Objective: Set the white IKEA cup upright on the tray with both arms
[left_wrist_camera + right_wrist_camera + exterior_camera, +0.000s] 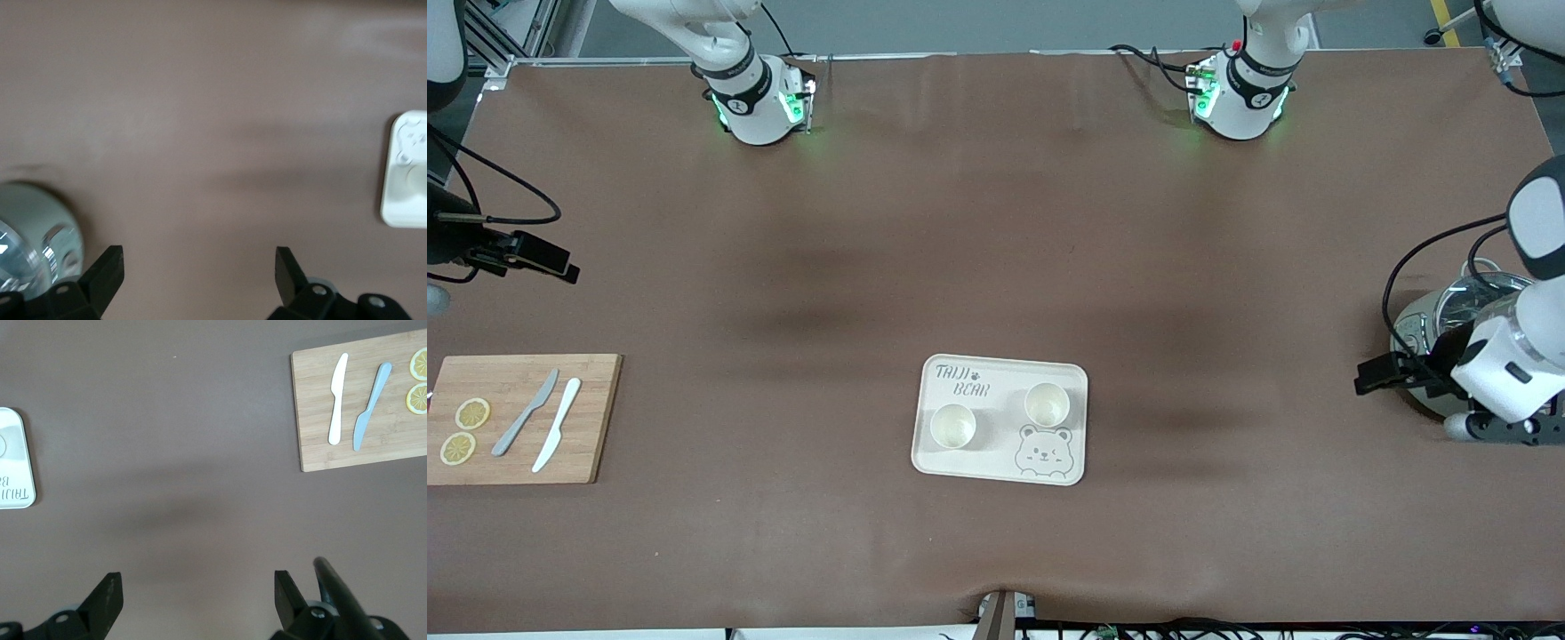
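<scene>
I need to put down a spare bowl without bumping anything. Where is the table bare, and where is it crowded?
The widest bare stretch is the brown table between the arm bases and the tray. It is also bare between the tray and the cutting board. The tray holds two cups; the board holds knives and lemon slices. The left hand hangs open by the metal pot; the right hand is open at its table end.

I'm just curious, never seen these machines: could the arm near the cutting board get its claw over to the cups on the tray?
Probably yes. The right claw is open over bare table, and nothing stands between it and the tray.
</scene>
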`<state>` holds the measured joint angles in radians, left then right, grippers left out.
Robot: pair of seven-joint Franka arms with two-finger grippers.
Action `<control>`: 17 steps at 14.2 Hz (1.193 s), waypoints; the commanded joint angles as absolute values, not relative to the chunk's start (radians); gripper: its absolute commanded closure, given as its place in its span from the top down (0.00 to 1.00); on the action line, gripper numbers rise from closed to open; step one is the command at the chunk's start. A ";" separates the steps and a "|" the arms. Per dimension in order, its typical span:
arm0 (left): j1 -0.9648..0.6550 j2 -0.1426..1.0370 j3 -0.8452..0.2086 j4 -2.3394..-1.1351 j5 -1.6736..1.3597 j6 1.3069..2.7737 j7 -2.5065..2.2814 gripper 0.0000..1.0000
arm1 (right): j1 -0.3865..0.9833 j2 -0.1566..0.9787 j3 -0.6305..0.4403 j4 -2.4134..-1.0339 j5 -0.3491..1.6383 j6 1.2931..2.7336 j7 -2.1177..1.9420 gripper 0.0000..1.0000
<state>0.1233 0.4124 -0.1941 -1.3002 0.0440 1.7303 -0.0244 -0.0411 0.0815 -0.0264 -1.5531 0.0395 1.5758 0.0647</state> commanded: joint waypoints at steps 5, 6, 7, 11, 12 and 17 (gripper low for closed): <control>-0.087 0.259 -0.017 -1.347 -0.050 1.589 -0.040 1.00 | -0.043 0.081 -0.018 -1.540 0.029 1.560 0.071 1.00; -0.101 0.249 -0.017 -1.347 -0.054 1.568 -0.069 1.00 | -0.041 0.086 -0.018 -1.540 0.031 1.560 0.069 1.00; -0.112 0.244 -0.021 -1.347 -0.054 1.557 -0.081 1.00 | -0.041 0.087 -0.018 -1.540 0.031 1.562 0.069 1.00; -0.147 0.207 -0.025 -1.362 -0.040 1.548 -0.044 1.00 | -0.043 0.087 -0.018 -1.519 0.034 1.562 0.069 1.00; -0.158 0.203 -0.026 -1.367 -0.040 1.548 -0.060 1.00 | -0.043 0.089 -0.018 -1.519 0.035 1.563 0.071 1.00; -0.150 0.186 -0.034 -1.368 -0.037 1.539 -0.048 1.00 | -0.040 0.095 -0.018 -1.519 0.037 1.565 0.072 1.00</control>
<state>-0.1548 0.2161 -0.0353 -1.3390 -0.0322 1.5450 -0.0610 -0.0399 0.0862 -0.0229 -1.5384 0.0395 1.5740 0.0650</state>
